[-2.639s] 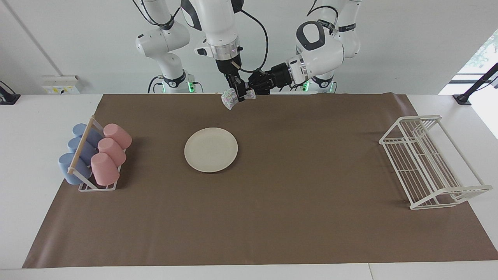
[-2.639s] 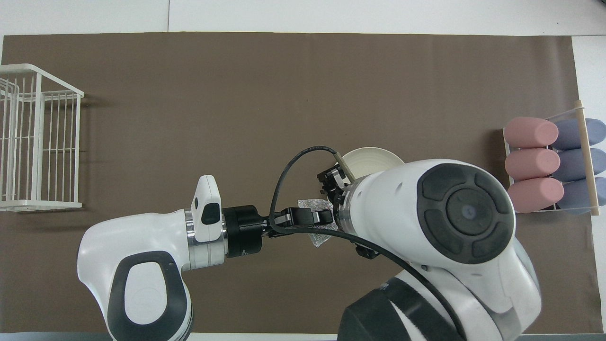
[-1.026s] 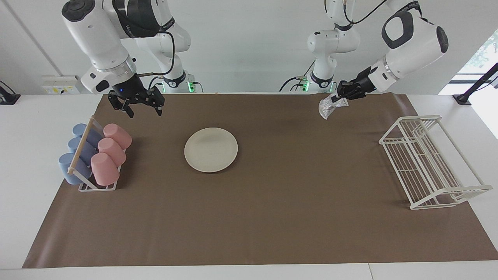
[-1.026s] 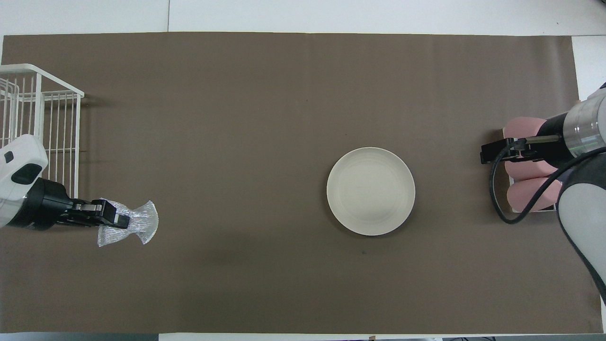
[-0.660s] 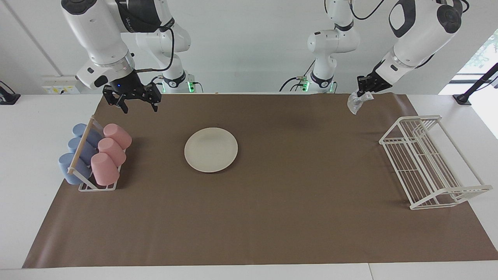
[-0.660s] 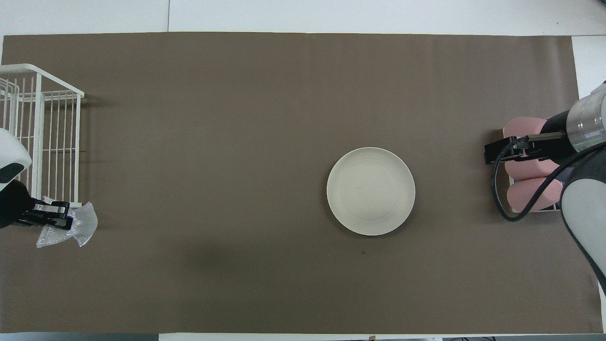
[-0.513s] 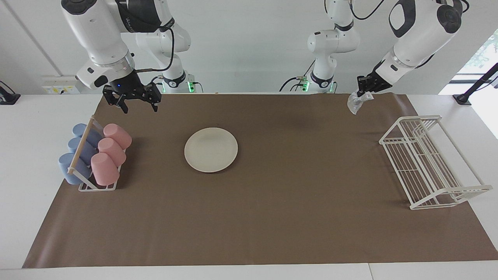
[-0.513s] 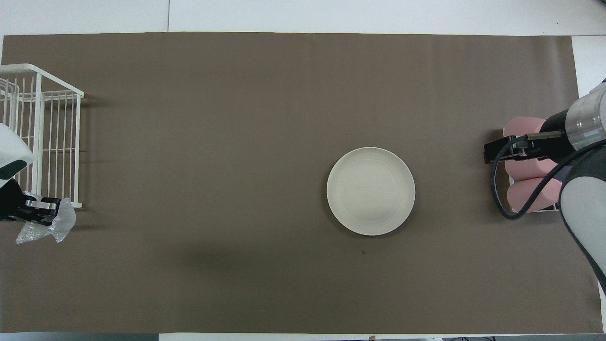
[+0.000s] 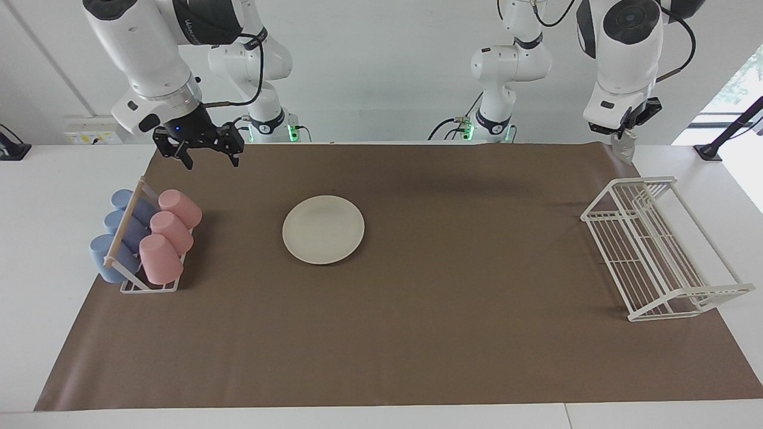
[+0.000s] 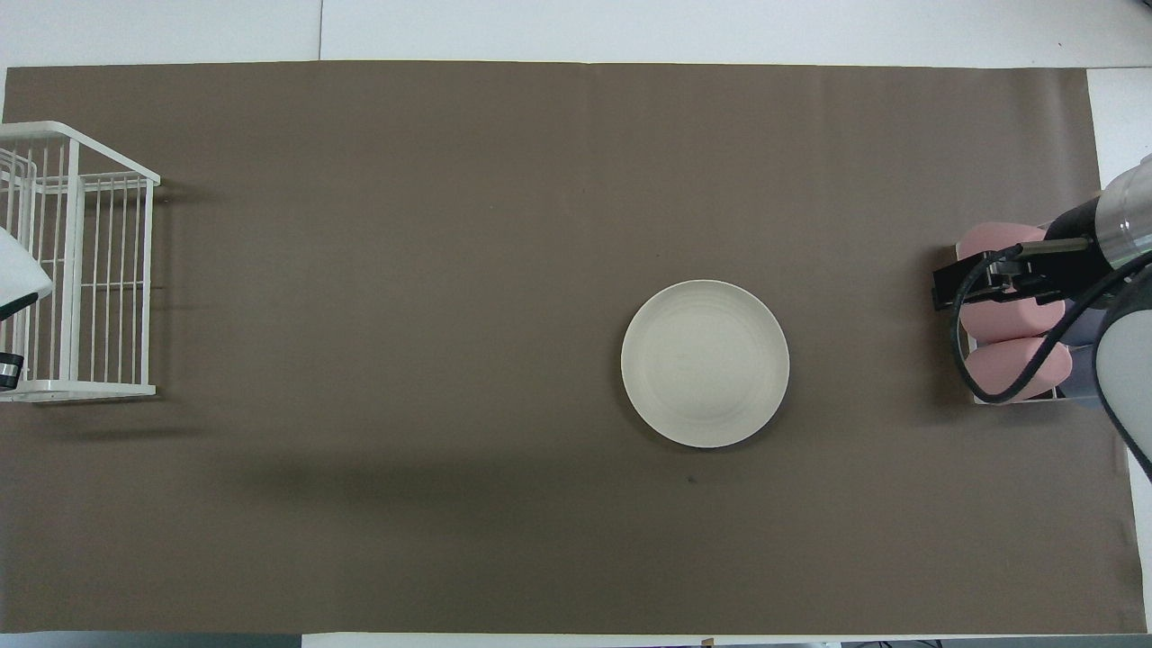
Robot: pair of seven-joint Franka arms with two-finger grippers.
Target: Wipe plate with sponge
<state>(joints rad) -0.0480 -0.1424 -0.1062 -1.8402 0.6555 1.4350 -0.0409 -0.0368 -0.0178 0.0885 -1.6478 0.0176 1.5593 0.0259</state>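
One plate (image 9: 323, 229), six cups (image 9: 145, 234), perhaps; two racks (image 9: 656, 248).

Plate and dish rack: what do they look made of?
Plate: cream, matte, no glare, faint concentric rings in the overhead view; could be ceramic, melamine or fibre composite, can't tell which. Dish rack: thin white rods in a grid, probably coated metal wire; plastic is not ruled out.

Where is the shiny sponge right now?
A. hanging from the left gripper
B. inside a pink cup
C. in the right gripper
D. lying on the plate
A: the sponge dangles from the shut left gripper, up over the mat's corner at the wire rack end, while the plate lies bare.
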